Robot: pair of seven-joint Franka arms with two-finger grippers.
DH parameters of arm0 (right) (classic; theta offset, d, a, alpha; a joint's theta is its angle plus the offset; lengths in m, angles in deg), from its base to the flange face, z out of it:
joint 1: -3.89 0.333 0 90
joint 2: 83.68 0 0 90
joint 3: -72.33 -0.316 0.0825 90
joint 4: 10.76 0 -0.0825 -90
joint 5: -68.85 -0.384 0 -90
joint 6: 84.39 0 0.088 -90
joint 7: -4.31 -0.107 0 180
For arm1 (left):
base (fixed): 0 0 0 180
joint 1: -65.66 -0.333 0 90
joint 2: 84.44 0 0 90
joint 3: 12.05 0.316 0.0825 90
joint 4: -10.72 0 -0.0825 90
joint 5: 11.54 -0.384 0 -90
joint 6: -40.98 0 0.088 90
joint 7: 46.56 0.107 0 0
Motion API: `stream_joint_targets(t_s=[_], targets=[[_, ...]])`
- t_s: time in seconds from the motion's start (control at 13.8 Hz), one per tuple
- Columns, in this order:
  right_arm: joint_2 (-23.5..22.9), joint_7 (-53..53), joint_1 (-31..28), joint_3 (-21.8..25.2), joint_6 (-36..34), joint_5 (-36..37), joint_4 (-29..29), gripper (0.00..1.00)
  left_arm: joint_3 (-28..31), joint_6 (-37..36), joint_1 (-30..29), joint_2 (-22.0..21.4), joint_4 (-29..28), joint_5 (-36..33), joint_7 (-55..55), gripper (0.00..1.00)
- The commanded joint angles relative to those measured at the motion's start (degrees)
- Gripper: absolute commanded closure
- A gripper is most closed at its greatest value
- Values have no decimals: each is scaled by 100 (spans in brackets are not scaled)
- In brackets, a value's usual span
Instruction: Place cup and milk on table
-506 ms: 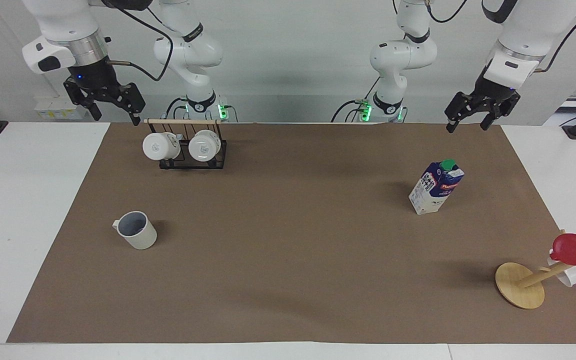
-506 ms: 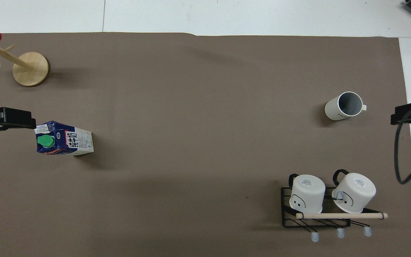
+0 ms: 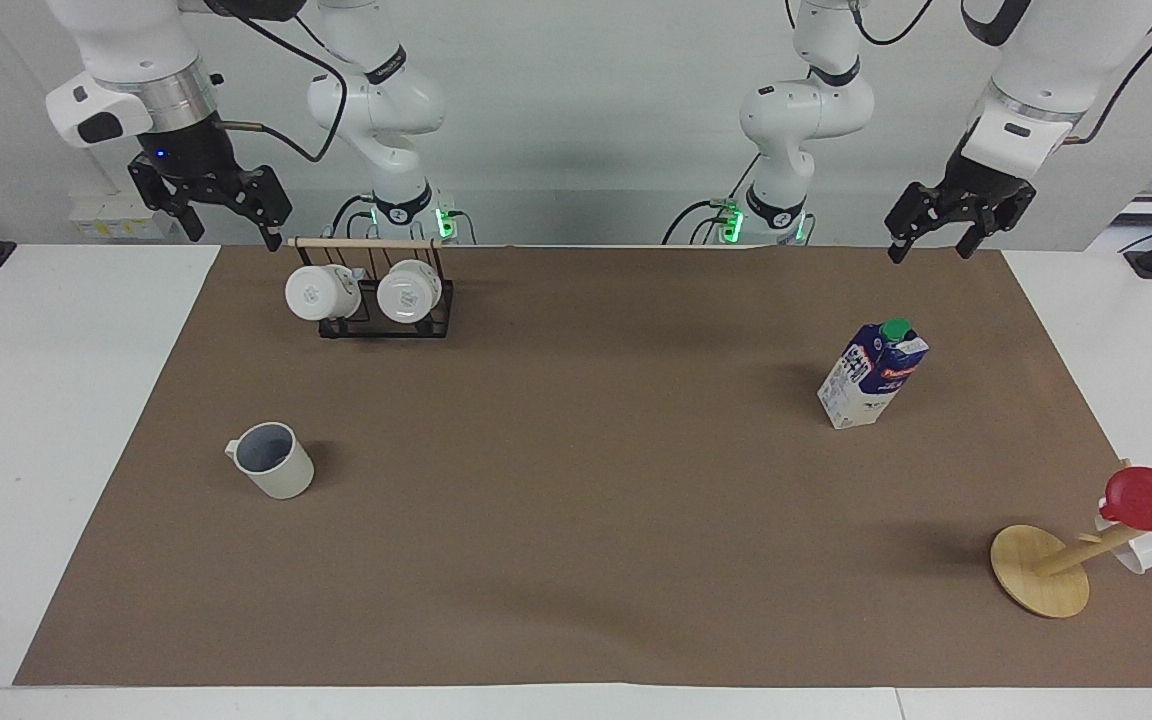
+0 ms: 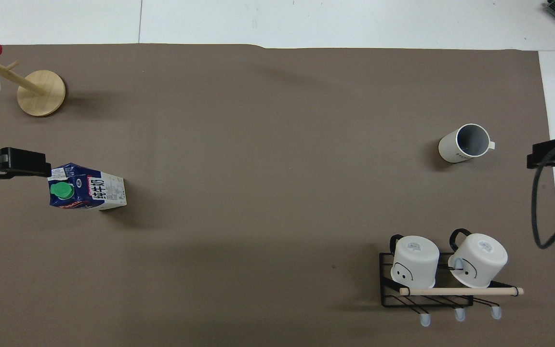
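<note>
Hovering both arms high near their bases, I hold the left gripper [image 3: 931,238] and right gripper [image 3: 221,215] released and empty, judging the pick-up yet to begin: cup [image 3: 274,461] and milk [image 3: 873,375] stand upright on the table [image 3: 56,400], so the right arm reaches out toward the cup next.

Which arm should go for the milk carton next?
Left. The open left gripper hangs at the milk carton's end of the table; the open right gripper is up over the mug rack's end.

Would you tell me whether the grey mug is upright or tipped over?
Upright: the cup stands on its base on the brown paper, its open mouth facing up.
</note>
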Motion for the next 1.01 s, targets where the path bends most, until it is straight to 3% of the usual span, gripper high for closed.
stream_joint_targets(t_s=[0.0,0.51,0.94], targets=[[-8,-35,-30,-56,7,-32,-23,0,1,-176,45,22,146,-118,1,0],[-175,-27,-30,-48,840,-32,187,0,53,-211,-43,5,120,-100,-34,0],[-368,-9,-118,-39,1921,-32,1075,0,45,-211,-34,5,120,-100,-34,0]])
